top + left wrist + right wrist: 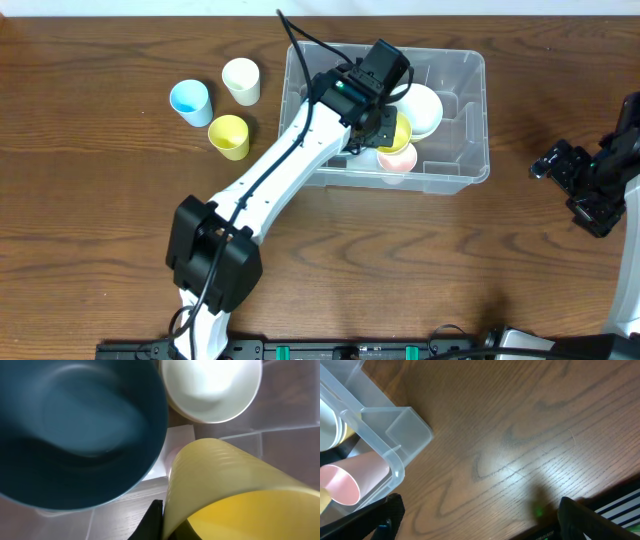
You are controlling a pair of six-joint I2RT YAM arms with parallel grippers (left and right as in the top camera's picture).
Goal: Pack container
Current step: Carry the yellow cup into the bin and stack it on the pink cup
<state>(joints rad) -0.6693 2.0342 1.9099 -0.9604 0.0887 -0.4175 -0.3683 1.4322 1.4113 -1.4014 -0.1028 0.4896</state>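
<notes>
The container (486, 110) sits on the table (100, 220) at the far middle, a little right of centre. It is partly filled. A white bowl (210, 385) is inside toward its right, a blue bowl (80, 430) sits next to that, and a pink cup (397, 160) stands upright against the near wall.

The left arm (290, 160) reaches in from the near left, and its wrist is over the middle of the container. The left jaws are closed narrow. In the wrist view one dark finger presses against the wall of a yellow cup (235, 485), so they appear to be pinching that cup by its rim. The cup hangs tilted just beside the blue bowl and above the pink cup. Whether it touches the floor of the container cannot be told.

The right jaws stand wide and hold nothing. They are parked over bare table well to the right of the container.

The step in hand looks like setting the yellow cup down inside. The next move calls for lowering it into the pink cup, then opening and lifting straight out without catching the rim.

Three cups are not yet packed. They stand on the table to the left of the container: a blue cup (190, 102), a cream cup (241, 80) and a second yellow cup (229, 137).
</notes>
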